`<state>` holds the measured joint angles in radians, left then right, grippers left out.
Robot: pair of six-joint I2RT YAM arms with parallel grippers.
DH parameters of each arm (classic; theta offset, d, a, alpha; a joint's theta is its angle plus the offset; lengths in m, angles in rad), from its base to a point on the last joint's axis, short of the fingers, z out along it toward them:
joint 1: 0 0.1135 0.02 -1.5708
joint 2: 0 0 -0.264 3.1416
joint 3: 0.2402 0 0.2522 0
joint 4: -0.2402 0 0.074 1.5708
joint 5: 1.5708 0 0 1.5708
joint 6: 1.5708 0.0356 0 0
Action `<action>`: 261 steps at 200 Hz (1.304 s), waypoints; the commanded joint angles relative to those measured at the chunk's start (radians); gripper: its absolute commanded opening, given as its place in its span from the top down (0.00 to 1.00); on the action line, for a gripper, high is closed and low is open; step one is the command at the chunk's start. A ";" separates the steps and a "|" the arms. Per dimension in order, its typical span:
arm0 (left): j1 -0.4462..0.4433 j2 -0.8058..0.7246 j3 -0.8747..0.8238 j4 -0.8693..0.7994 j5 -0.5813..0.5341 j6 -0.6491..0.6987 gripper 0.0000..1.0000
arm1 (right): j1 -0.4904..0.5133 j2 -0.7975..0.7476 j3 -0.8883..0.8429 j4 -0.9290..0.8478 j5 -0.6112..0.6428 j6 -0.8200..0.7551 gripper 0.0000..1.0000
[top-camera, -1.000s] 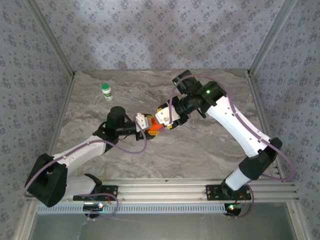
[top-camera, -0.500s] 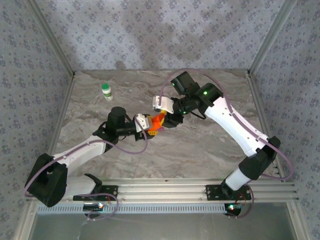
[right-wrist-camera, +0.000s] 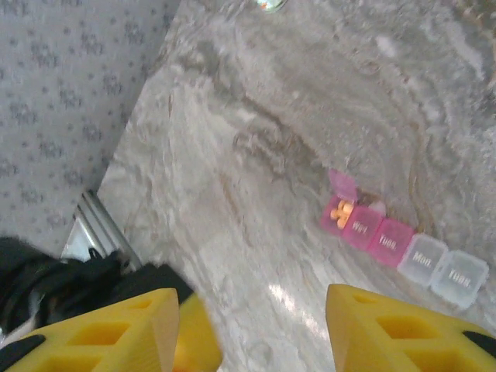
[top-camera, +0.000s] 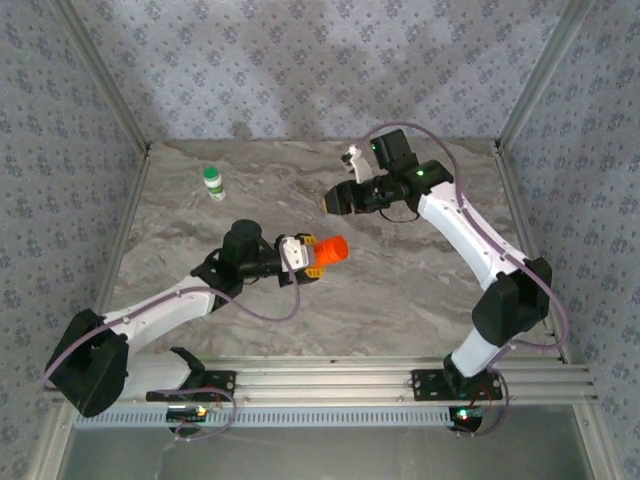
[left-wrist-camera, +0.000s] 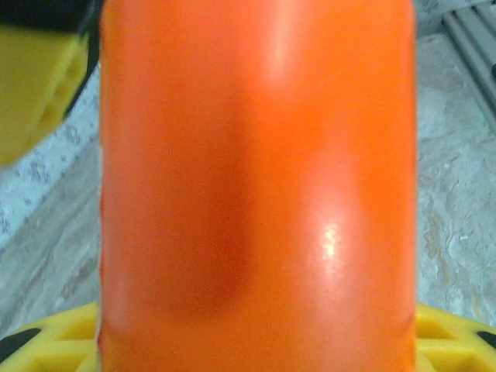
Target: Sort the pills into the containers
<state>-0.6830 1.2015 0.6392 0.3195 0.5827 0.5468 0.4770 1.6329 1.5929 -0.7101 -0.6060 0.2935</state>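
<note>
Sorting seemingly just begun: the pill box [right-wrist-camera: 404, 252] on the marble table [right-wrist-camera: 232, 155] holds orange pills [right-wrist-camera: 341, 213] in one open pink compartment; above it the right gripper [right-wrist-camera: 252, 301] gapes empty, while the left gripper [top-camera: 314, 255] clamps the orange pill bottle [top-camera: 334, 249].

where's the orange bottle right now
Near the centre of the top view, the orange bottle is held in the left gripper, apart from the right gripper.

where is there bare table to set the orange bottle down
Widest bare marble: near-right table, bordered by the orange bottle, the right arm and the front rail. Also the back strip between the green-capped bottle and the right end effector. Crowded mid-table around the left end effector; avoid the pill organizer.
</note>
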 commanded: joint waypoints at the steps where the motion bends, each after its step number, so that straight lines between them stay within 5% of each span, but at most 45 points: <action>1: 0.005 -0.009 0.029 0.067 0.023 0.019 1.00 | -0.003 -0.025 -0.008 0.104 0.002 0.153 0.45; 29: 0.011 0.002 0.017 0.099 0.034 -0.011 1.00 | -0.028 -0.079 0.000 0.146 0.103 0.119 0.45; 67: 0.057 0.011 0.009 0.145 0.061 -0.085 1.00 | -0.040 -0.197 -0.017 0.175 0.208 -0.367 0.41; 91: 0.075 -0.003 -0.018 0.179 0.046 -0.135 1.00 | -0.046 -0.267 -0.059 0.246 0.295 -0.475 0.38; 121: 0.094 -0.043 -0.045 0.195 0.073 -0.183 1.00 | -0.062 -0.348 -0.193 0.404 0.079 -0.559 0.32; 156: 0.117 -0.060 -0.045 0.158 0.189 -0.179 1.00 | -0.100 -0.366 -0.242 0.307 -0.384 -1.033 0.29; 170: 0.118 -0.049 -0.033 0.139 0.205 -0.166 1.00 | -0.104 -0.359 -0.243 0.258 -0.466 -1.204 0.28; 261: 0.118 -0.013 0.005 0.071 0.230 -0.131 1.00 | 0.035 -0.138 0.055 -0.362 -0.302 -1.682 0.28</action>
<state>-0.5686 1.1866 0.6033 0.3920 0.7746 0.4007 0.4660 1.4399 1.5467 -0.8238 -0.9684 -1.2133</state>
